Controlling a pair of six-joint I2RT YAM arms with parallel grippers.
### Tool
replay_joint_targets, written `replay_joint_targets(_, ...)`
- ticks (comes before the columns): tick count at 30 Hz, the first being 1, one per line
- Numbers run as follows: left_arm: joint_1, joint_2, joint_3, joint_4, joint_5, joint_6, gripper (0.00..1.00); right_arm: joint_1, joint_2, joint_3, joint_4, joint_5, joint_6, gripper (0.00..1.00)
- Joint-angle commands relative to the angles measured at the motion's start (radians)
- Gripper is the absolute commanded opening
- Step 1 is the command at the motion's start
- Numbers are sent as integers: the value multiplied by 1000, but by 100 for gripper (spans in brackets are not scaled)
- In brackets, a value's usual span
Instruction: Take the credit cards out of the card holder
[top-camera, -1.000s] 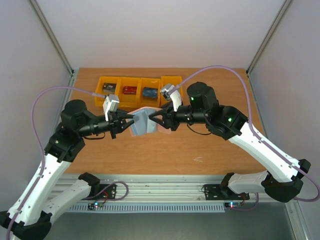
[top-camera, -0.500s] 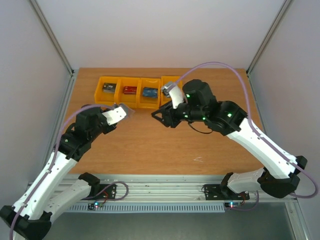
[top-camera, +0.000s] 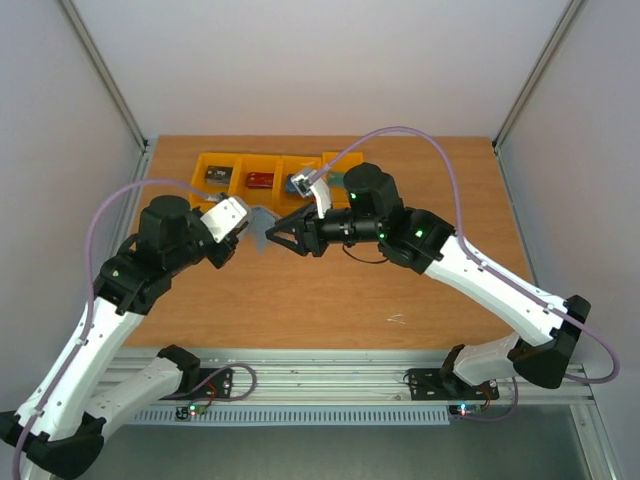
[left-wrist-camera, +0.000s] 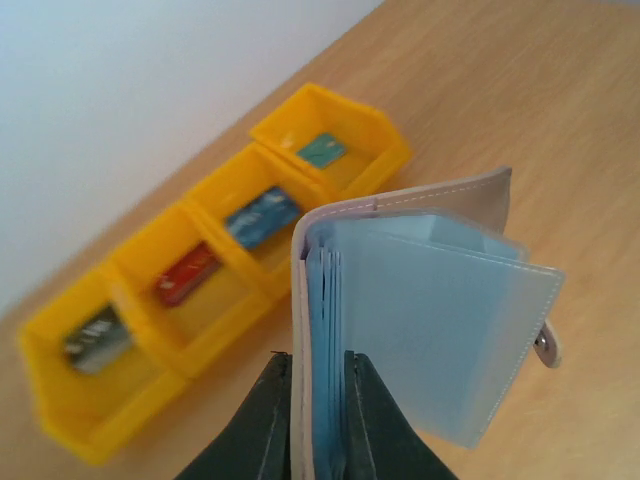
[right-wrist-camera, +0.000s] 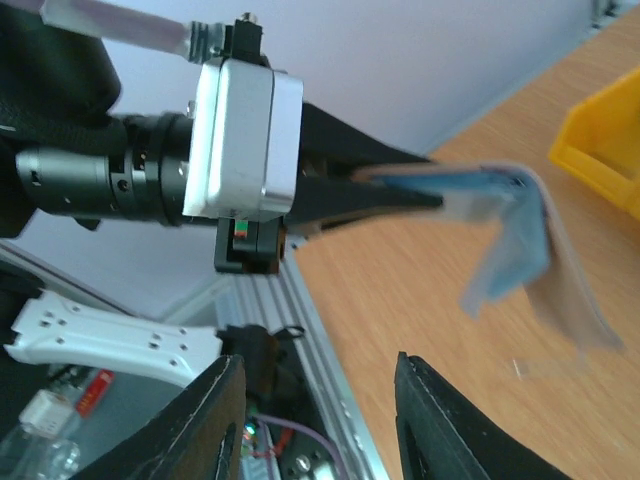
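Note:
The card holder (left-wrist-camera: 430, 310) hangs open, with light blue sleeves and a pinkish cover. My left gripper (left-wrist-camera: 318, 400) is shut on its spine edge and holds it above the table. In the top view the holder (top-camera: 259, 226) sits at my left gripper (top-camera: 246, 226). My right gripper (top-camera: 273, 238) is open and empty, its tips just right of the holder, apart from it. In the right wrist view the holder (right-wrist-camera: 515, 235) hangs ahead of my open right gripper (right-wrist-camera: 320, 400). No credit card shows in the sleeves.
A row of orange bins (top-camera: 222, 160) stands at the back of the table, partly behind my right arm. In the left wrist view each bin (left-wrist-camera: 215, 195) holds one card: teal (left-wrist-camera: 322, 150), blue (left-wrist-camera: 262, 217), red (left-wrist-camera: 187, 272), dark (left-wrist-camera: 98, 338).
The two grippers drew apart, and the left gripper turned with the holder. The right gripper has since moved left and is close to the holder again.

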Motion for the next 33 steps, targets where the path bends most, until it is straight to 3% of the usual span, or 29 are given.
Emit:
replay_joint_targets(1, 12, 35, 58, -6, 220, -415, 0, 16, 43, -32, 207, -62, 146, 37)
replay_joint_targets(6, 31, 35, 77, 78, 310, -613, 0, 22, 59, -15, 109, 73, 133, 31)
replay_joint_targets(12, 68, 0, 17, 235, 569, -784, 0, 6, -8, -49, -3, 225, 49, 30)
replay_joint_targets(16, 92, -20, -34, 382, 710, -878, 0, -31, -39, -10, -127, 147, -54, 31)
replay_joint_targets(21, 102, -34, -58, 520, 857, -917, 0, -45, -91, 38, -285, 159, -149, 31)
replay_joint_targets(28, 102, -42, -146, 930, 1015, -1058, 0, -44, -60, 111, -351, -40, -201, 30)
replay_joint_targets(33, 102, -41, -156, 970, 1028, -1073, 0, -37, -60, 121, -284, -88, -199, 26)
